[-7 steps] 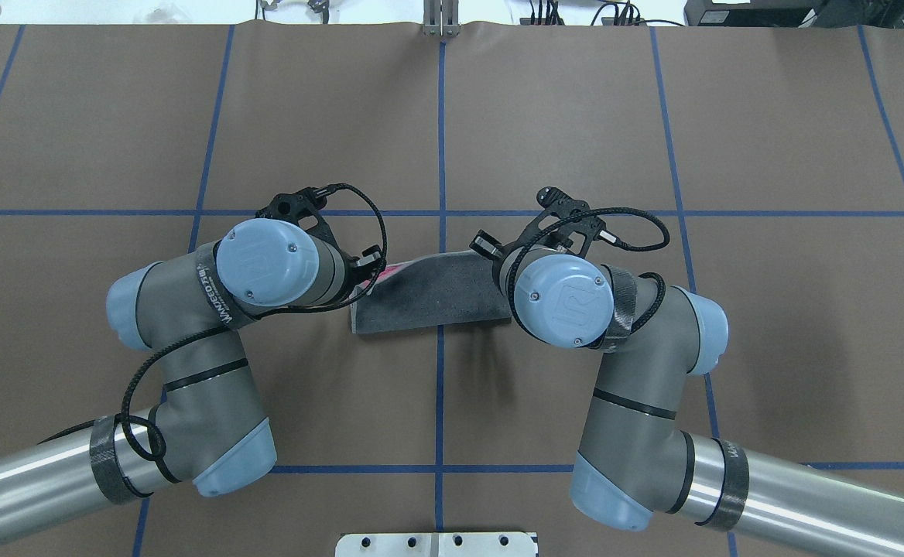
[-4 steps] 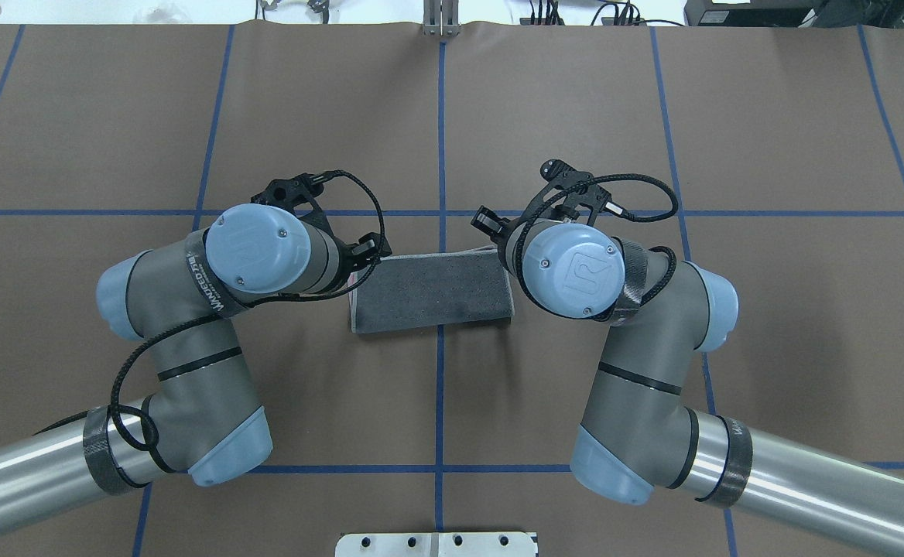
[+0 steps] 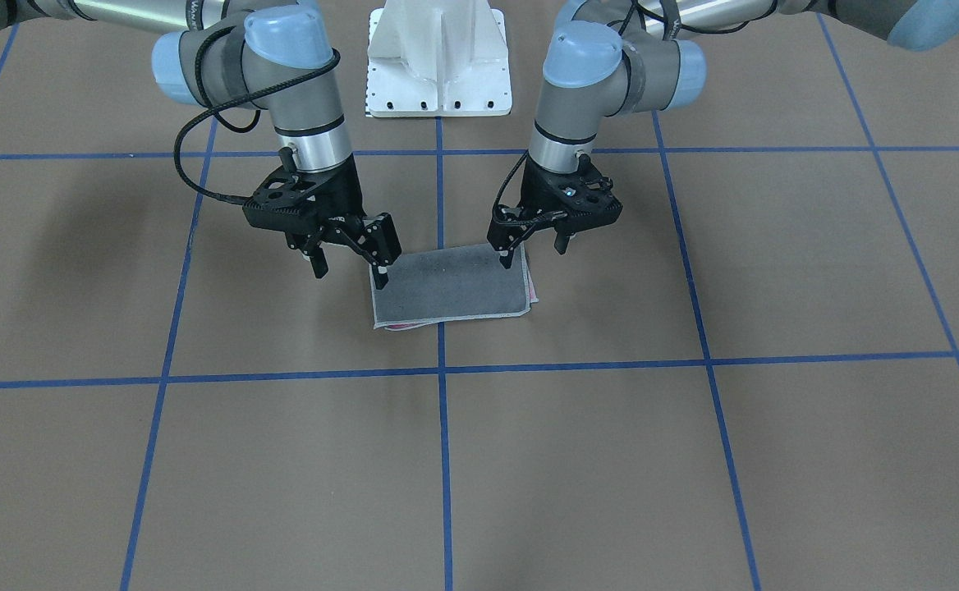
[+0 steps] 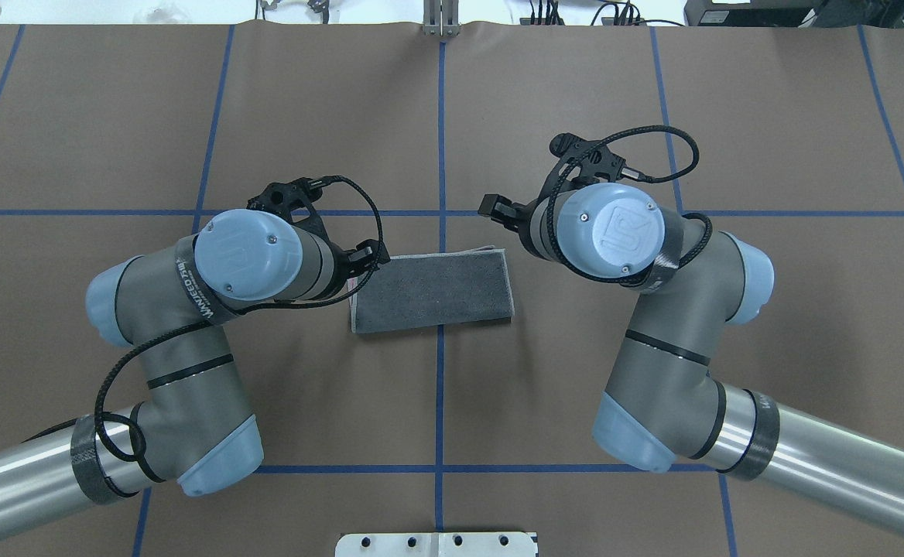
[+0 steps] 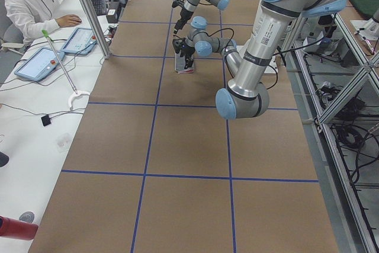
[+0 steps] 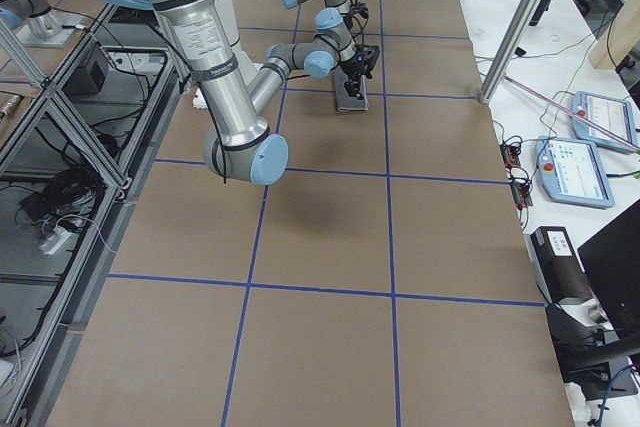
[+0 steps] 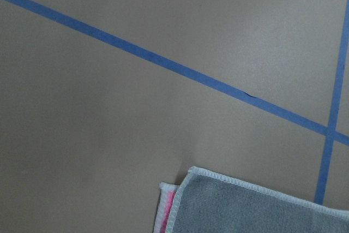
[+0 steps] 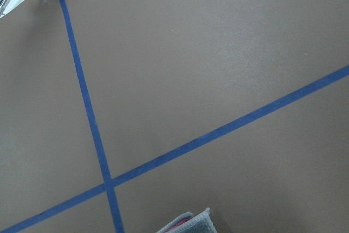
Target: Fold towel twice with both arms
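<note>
On the left, my left gripper [image 3: 531, 250] hangs over the towel's left short edge. Its jaws stand apart and there is nothing between them. I judge it to be well clear of the cloth.

In the middle, the towel [image 4: 433, 290] lies flat on the table [image 4: 576, 116], doubled into a long rectangle with the grey face up. It straddles the centre blue tape line [image 4: 441, 116]. A thin strip of pink peeks out from under the left end and along the far edge, so the two layers are not quite square to each other.

On the right, my right gripper [image 3: 351, 276] hovers by the towel's right short edge, likewise spread and empty.

I read the first fold as done and the second as not yet begun. Next I would bring the grippers down onto one short end and pinch both layers at its corners. Then I would carry that end across to meet the other. The offset lower layer is my worry: a shallow pinch could lift only the top sheet and undo the fold.
</note>
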Controlling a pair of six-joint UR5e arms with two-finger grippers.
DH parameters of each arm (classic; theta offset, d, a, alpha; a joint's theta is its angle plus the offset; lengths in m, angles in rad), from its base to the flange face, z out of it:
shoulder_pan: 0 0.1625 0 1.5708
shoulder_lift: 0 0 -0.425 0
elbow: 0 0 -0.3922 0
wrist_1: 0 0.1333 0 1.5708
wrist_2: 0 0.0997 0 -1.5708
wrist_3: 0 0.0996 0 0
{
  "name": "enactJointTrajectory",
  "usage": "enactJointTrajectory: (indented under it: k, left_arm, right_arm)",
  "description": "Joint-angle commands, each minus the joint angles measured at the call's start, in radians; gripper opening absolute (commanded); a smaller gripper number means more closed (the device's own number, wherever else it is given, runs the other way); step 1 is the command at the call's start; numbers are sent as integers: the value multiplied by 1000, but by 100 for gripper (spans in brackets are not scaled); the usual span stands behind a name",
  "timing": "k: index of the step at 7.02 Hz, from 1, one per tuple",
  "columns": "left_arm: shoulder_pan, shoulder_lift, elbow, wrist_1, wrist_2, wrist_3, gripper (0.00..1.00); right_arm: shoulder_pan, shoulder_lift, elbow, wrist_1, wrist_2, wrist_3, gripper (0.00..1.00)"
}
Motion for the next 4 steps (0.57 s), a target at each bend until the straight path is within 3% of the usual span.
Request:
enactJointTrajectory:
  k: [1, 3, 4]
  left_arm:
    - [7, 28, -37, -5, -1, 11, 100]
    - [4, 166, -169, -2, -91, 170, 100]
    - [7, 162, -157, -3, -87, 172, 100]
  right_arm:
    - [93, -61, 40, -1, 118, -172, 100]
    - [94, -93, 42, 2, 120, -217, 100]
    - [95, -95, 52, 2, 123, -226, 100]
